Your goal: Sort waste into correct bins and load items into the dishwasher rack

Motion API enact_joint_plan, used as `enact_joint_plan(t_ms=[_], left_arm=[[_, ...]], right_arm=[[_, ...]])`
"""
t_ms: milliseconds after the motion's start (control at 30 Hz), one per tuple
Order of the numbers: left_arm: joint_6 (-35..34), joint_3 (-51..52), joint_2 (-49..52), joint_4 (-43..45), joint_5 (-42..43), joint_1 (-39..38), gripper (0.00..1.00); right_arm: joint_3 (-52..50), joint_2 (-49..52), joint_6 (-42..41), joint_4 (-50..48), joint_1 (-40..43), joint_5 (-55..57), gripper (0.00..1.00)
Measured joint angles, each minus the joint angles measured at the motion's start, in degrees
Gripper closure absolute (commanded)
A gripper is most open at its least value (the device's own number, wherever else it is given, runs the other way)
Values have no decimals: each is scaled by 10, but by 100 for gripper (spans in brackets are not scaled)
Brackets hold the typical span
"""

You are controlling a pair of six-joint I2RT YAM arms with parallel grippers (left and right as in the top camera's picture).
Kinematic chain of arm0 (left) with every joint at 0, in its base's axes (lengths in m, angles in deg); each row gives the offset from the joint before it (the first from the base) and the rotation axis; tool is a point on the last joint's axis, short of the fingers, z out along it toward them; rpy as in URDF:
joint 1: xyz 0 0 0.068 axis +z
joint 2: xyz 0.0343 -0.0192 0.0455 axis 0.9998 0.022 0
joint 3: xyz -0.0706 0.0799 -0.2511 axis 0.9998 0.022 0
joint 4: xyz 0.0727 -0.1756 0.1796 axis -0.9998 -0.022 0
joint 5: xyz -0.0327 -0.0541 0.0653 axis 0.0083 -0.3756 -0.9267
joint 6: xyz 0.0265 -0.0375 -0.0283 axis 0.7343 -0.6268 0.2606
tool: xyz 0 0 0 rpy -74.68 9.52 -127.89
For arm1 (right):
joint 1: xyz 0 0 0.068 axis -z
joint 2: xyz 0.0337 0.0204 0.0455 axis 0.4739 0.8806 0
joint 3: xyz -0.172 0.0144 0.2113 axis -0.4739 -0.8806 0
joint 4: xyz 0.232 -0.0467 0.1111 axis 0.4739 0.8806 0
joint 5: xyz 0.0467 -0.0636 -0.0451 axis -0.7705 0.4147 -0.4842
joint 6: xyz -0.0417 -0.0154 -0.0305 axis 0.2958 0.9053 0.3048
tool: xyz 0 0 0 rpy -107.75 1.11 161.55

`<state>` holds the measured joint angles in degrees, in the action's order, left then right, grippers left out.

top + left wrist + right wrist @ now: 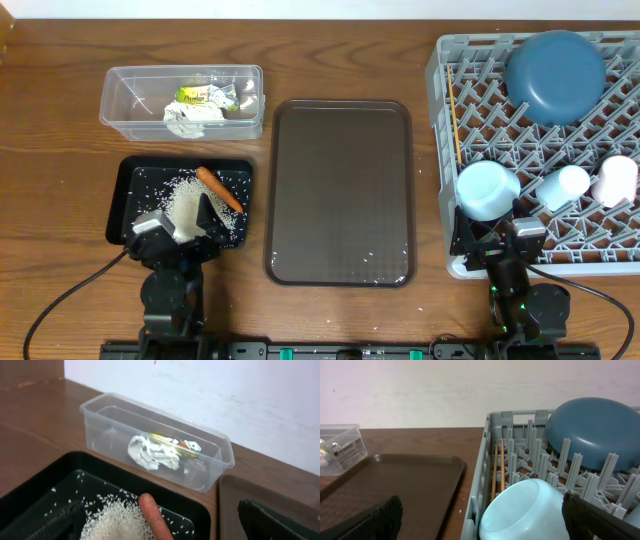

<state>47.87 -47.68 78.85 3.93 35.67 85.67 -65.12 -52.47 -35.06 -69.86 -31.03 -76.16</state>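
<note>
Found the grey rack (500, 130) loaded with dark-blue bowl (555, 75), light-blue bowl (487, 188), white cups (563, 186) and chopsticks (455, 120). Saw tissue (185, 120) and wrapper (200, 96) in the clear tub (125, 105), rice (185, 208) and carrot (218, 188) on the black tray (130, 185). Noted left gripper (180, 222) and right gripper (497, 238) with jaws spread wide, holding nothing.

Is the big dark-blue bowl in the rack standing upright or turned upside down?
Upside down: the dark-blue bowl shows only its rounded outside, lying over the pegs of the dishwasher rack.

Carrot (218, 188), rice (183, 206) in black tray (127, 180); bowls (555, 62) in rack (441, 150)
</note>
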Motion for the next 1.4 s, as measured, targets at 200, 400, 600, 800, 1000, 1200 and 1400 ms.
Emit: enact_joint_plan(t_ms=[200,400,600,800,1000,1200,1400], left_arm=[[25,61,-33,94,24,0,1],[63,69,-59,73,47,0,0],[94,61,-62,43,67,0,1],[129,60,-62,42,73,0,1],[160,60,-62,41,75,9,1],[166,60,-62,41,75,15,1],[172,60,-62,41,75,15,1]], right_arm=[[0,0,0,0,0,0,1],[0,0,0,0,0,0,1],[0,0,0,0,0,0,1],[0,0,0,0,0,0,1],[0,0,0,0,0,0,1],[0,0,0,0,0,0,1],[0,0,0,0,0,0,1]])
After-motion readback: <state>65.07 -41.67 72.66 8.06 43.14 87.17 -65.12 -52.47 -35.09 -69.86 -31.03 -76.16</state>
